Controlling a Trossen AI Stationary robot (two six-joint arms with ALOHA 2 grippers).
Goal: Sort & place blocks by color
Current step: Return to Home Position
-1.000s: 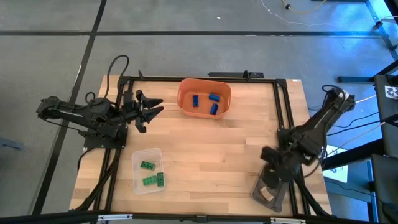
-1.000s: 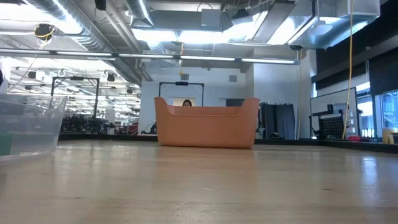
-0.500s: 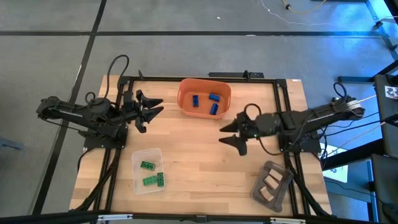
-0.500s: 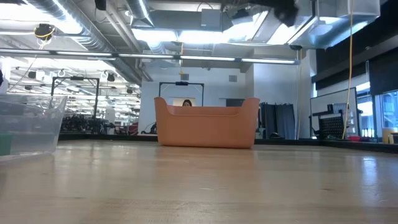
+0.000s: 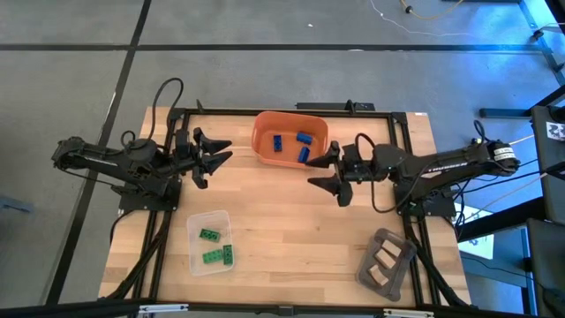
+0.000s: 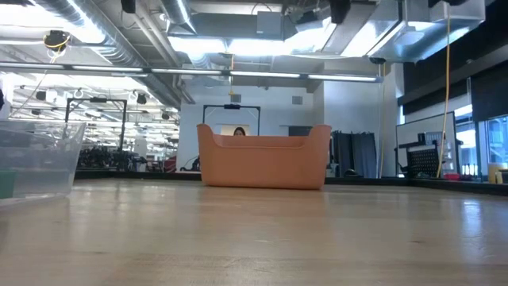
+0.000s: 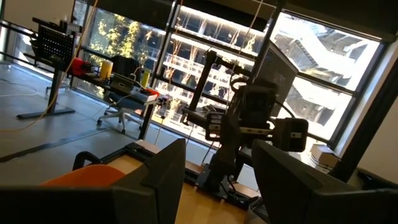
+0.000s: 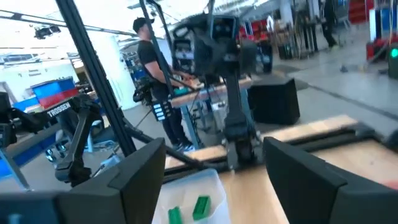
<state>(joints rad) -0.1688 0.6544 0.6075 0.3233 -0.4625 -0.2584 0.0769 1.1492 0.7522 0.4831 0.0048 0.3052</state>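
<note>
Three blocks [image 5: 305,138] in orange bin [image 5: 290,113], right claw [image 5: 323,170] beside

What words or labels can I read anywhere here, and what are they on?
"TROSSEN": white letters on a dark arm segment, off to the side in the right wrist view.
Nothing else can be read: the black-and-white marker at the high view's right edge shows a pattern, not letters.
</note>
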